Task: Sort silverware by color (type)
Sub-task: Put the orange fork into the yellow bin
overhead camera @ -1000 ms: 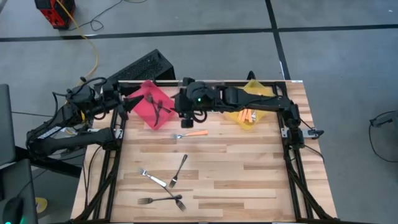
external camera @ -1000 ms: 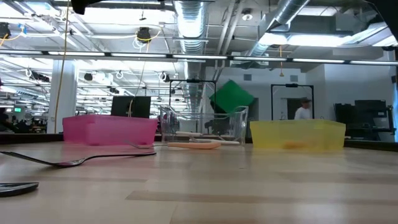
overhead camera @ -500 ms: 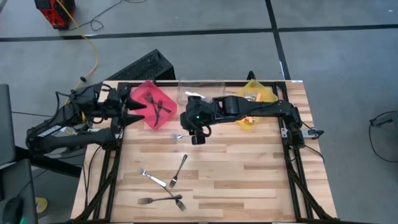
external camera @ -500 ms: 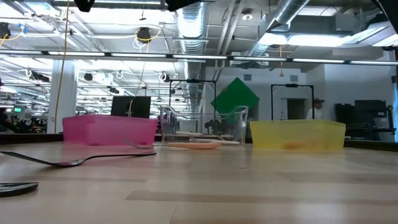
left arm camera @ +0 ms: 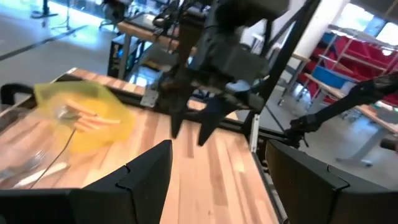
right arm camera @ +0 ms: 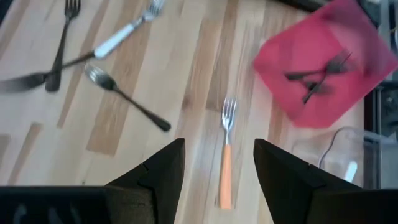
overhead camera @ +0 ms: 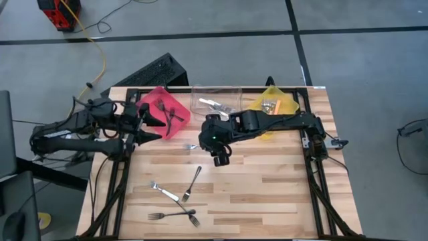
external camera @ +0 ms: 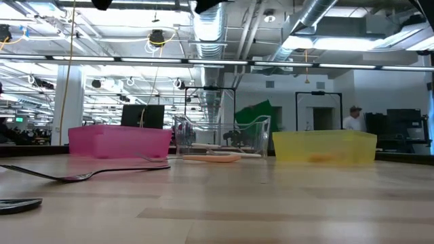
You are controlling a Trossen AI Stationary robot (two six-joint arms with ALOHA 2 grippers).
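Sitting at the far left of the high view, the left gripper (overhead camera: 148,127) is waiting just beside the red bin (overhead camera: 179,127). Its two fingers are standing wide apart, and nothing is between them. Two dark forks (overhead camera: 168,114) are already lying in that red bin.

Moving right along the bottom of the frame, four more forks (overhead camera: 175,202) are lying loose on the wooden table (overhead camera: 267,194), some of them crossing each other. They look thin, hard and light. They are lying flat on the wood, so they will probably be slippery and tricky to lift. The handle looks like the best place to pinch one, near its middle.

In the middle of the frame, the orange-handled fork (right arm camera: 226,162) is lying flat on the table, with its shiny prongs pointing toward the red bin. The right gripper (overhead camera: 221,158) is hanging over it, and in the high view it is hiding most of this fork. Its fingers are apart and holding nothing, and they are not touching the fork. The orange handle sits between them in the right wrist view, so that is likely the part to grab.

Farther right, near the top, the clear bin (overhead camera: 199,94) is holding a silver piece, and the yellow bin (overhead camera: 289,102) is holding orange-handled ones.
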